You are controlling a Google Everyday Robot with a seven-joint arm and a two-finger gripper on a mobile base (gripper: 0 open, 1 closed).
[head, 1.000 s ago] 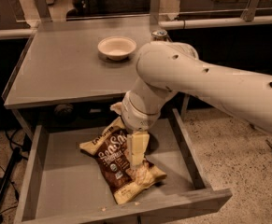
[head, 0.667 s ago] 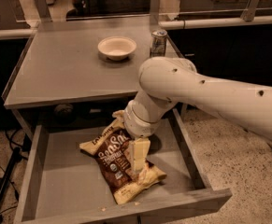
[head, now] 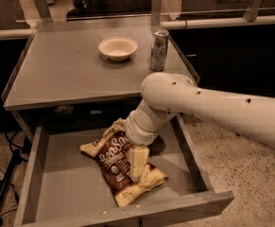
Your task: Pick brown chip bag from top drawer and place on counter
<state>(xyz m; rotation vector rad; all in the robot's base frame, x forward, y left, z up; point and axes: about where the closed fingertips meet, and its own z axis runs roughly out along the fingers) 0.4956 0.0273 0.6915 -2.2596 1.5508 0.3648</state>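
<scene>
Table (head: 56,77) holds 1 bowl (head: 118,48), 1 can (head: 159,50). Drawer (head: 61,178) holds 1 bag (head: 111,157); jaws on it, grip unclear.

Warm, rather dim light falls from above. The counter (head: 61,79) looks palest toward 12 o'clock; under it there is deep shadow. The pincer (head: 138,164), at 6 o'clock in the top drawer (head: 61,174), casts a soft shadow toward 2 o'clock.

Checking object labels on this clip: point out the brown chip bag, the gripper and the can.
brown chip bag (head: 109,157): camera view, dark printed middle, lying in the top drawer (head: 56,174).
gripper (head: 137,167): camera view, its pale tip, down at the bag.
can (head: 158,50): camera view, mid-body, upright on the counter (head: 66,74).
</scene>
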